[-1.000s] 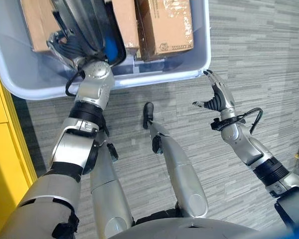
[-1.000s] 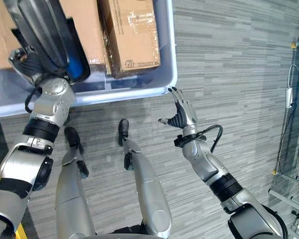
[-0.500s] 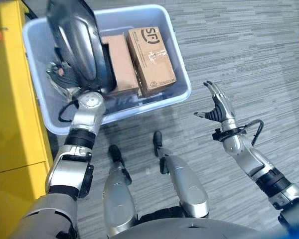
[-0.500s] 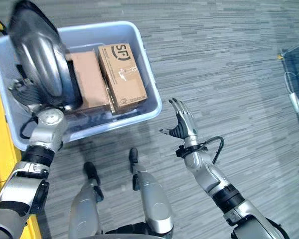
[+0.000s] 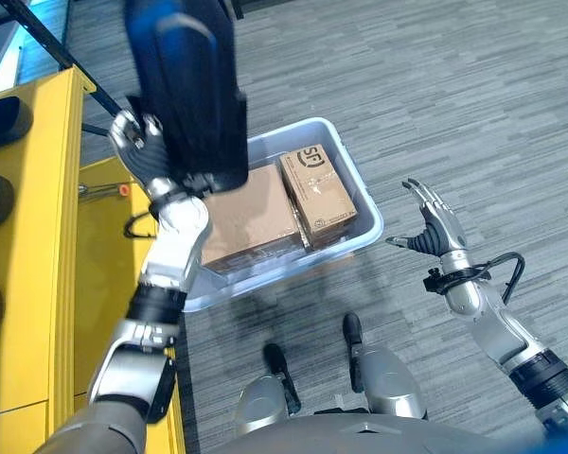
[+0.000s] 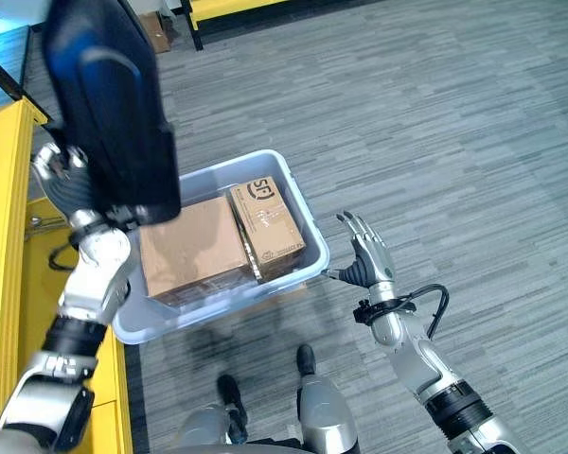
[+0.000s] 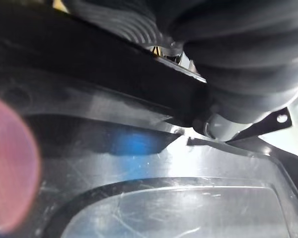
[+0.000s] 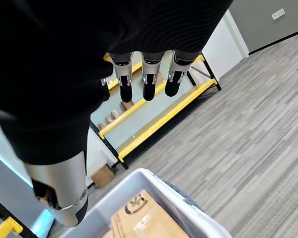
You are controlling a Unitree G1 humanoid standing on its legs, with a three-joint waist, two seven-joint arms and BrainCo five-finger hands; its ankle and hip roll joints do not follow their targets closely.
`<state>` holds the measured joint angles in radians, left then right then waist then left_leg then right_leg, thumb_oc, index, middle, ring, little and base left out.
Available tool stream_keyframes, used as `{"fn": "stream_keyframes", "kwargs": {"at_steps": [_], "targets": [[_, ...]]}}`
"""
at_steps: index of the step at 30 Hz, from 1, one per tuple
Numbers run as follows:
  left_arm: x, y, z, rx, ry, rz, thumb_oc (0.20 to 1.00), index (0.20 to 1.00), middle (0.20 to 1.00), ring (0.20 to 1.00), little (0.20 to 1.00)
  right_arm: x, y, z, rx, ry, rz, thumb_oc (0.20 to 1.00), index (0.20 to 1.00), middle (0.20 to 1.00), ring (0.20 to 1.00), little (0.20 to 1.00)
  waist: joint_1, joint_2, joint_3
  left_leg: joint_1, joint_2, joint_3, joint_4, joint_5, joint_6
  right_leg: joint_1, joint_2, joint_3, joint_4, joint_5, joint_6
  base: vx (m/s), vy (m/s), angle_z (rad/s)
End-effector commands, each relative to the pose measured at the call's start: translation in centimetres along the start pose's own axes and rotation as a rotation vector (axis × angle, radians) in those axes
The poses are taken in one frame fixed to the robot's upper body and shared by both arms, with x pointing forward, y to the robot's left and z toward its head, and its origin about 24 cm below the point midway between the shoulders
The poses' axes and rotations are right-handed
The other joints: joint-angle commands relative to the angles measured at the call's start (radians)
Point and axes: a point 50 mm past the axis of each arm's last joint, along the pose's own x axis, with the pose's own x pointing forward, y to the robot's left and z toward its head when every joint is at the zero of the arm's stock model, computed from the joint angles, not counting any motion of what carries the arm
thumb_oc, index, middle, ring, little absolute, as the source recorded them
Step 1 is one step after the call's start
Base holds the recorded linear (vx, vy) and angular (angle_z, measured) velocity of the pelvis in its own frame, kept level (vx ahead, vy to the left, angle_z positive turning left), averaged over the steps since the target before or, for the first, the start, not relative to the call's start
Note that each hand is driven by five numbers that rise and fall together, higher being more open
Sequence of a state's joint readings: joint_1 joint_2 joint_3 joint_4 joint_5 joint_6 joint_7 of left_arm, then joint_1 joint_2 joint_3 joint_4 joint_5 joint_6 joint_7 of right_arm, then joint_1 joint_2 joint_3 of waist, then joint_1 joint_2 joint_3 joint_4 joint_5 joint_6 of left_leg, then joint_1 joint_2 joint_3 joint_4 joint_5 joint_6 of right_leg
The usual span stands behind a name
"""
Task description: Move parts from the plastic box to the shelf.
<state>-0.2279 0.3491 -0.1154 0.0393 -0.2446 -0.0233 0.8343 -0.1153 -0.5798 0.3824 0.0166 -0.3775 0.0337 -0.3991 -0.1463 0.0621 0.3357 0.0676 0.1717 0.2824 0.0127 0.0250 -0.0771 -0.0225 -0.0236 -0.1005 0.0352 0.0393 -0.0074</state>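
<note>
Left hand (image 5: pixel 137 151) grips large dark glossy curved part (image 5: pixel 187 90), upper left, above pale blue plastic box (image 5: pixel 363 203) beside yellow shelf (image 5: pixel 52 236). Right hand (image 5: pixel 437 227) spread wide, empty, right of box

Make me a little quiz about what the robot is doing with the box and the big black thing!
1. True or false: the left hand holds the big dark part up above the plastic box.
2. What still lies in the plastic box?
A. two cardboard boxes
B. a pile of bottles
C. nothing at all
3. Fill in the gap: the right hand has its fingers ____ and holds nothing.

Key:
1. True. The part is lifted beside the yellow shelf.
2. A. A large cardboard box and a smaller cardboard box lie side by side.
3. open.
</note>
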Motion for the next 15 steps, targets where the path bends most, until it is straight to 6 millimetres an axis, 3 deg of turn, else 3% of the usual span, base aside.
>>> {"fn": "stream_keyframes", "kwargs": {"at_steps": [1,6,8,11,14,15], "targets": [[0.6,0.6,1.0,0.033,-0.091,-0.057,0.200,0.200,0.200,0.200,0.200,-0.8,0.3,1.2,0.022,-0.079,0.024,1.000,1.000,1.000,1.000,1.000,0.065,-0.038,-0.070,-0.100,0.058,-0.100,0.068,0.041,-0.029,0.024,-0.091,-0.062,0.097,-0.124,0.071,0.09,-0.026,0.35],[-1.0,2.9,-1.2,0.057,0.003,-0.088,0.200,0.200,0.200,0.200,0.200,-0.8,0.6,1.6,0.059,-0.088,0.042,1.000,1.000,1.000,1.000,1.000,0.118,-0.027,-0.071,-0.094,0.051,-0.148,0.067,0.050,-0.027,0.062,-0.098,-0.104,0.120,-0.145,0.059,0.01,-0.018,0.42],[-1.8,4.2,-2.1,0.065,0.043,-0.093,0.200,0.200,0.200,0.200,0.200,-0.7,0.5,2.1,0.074,-0.118,0.052,1.000,1.000,1.000,1.000,1.000,0.155,-0.025,-0.069,-0.103,0.056,-0.197,0.076,0.078,-0.029,0.070,-0.101,-0.121,0.134,-0.158,0.054,-0.04,-0.023,0.22],[-2.4,5.1,-2.7,0.090,0.057,-0.123,0.200,0.200,0.200,0.200,0.200,-0.4,0.3,2.8,0.083,-0.151,0.039,1.000,1.000,1.000,1.000,1.000,0.178,-0.019,-0.068,-0.114,0.080,-0.192,0.082,0.104,-0.035,0.069,-0.114,-0.161,0.155,-0.173,0.048,-0.10,0.002,0.19],[-2.3,5.0,-2.9,0.115,0.054,-0.148,0.200,0.200,0.200,0.200,0.200,-0.2,-0.1,2.8,0.111,-0.139,0.015,1.000,1.000,1.000,1.000,1.000,0.170,-0.007,-0.078,-0.124,0.131,-0.094,0.066,0.158,-0.056,0.083,-0.126,-0.239,0.160,-0.182,0.045,-0.17,0.049,0.62],[-1.9,3.8,-2.8,0.099,0.040,-0.206,0.200,0.200,0.200,0.200,0.200,-0.6,-0.2,2.3,0.132,-0.090,-0.023,1.000,1.000,1.000,1.000,1.000,0.123,-0.008,-0.090,-0.102,0.189,0.134,0.097,0.176,-0.089,0.123,-0.148,-0.346,0.158,-0.199,0.053,-0.19,0.060,1.49]]}}
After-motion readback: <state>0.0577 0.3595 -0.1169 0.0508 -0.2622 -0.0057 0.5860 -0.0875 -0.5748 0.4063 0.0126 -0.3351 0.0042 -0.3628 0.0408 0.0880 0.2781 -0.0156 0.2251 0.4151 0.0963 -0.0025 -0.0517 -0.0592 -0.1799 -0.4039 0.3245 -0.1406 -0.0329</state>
